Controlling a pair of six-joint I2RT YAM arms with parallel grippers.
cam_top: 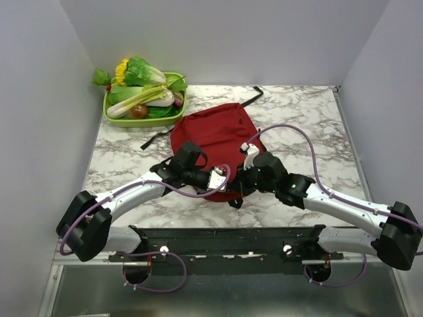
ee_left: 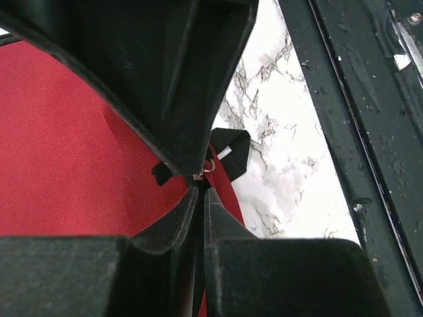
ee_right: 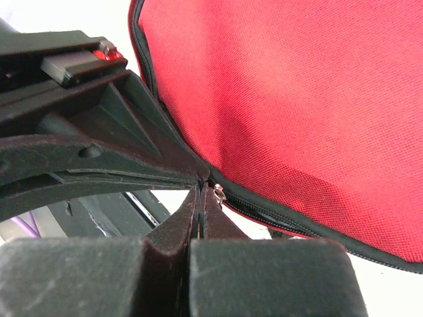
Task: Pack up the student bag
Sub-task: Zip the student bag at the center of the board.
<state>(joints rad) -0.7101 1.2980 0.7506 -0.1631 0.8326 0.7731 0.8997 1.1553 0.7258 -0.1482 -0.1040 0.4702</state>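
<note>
Backpack first: the student bag (cam_top: pixel 215 129), dark red with black zipper trim, lies flat on the marble table (cam_top: pixel 310 125), and I place everything else against it. Both my arms reach in to its near edge and meet there, almost tip to tip.

My left pincer (ee_left: pixel 198 190) sits right on that near edge, over the black trim where the red cloth ends. Its jaws are drawn almost together, with only a thin dark slit between them. Whether the tips nip the trim or something small on it, I cannot tell, because the other pincer's finger hangs over the spot. A small metal ring (ee_left: pixel 208 168) shows just beside my left tips. Next to it a short black tab (ee_left: pixel 232 150) sticks out from the bag's edge.

My right pincer (ee_right: pixel 200 188) is closed tight, its fingers pressed flat against each other and its tips touching the same zipper line. The ring (ee_right: pixel 218 193) lies just beside them too. I cannot see anything between these fingers.

Beyond the bag's far left corner stands a green tray (cam_top: pixel 111 117) heaped with vegetables (cam_top: pixel 142 82), near the bag but apart from it. One black strap (cam_top: pixel 254 96) trails from the bag's far side, another (cam_top: pixel 156 139) from its left side. A black rail (cam_top: pixel 225 239) runs on the bag's near side, apart from it.
</note>
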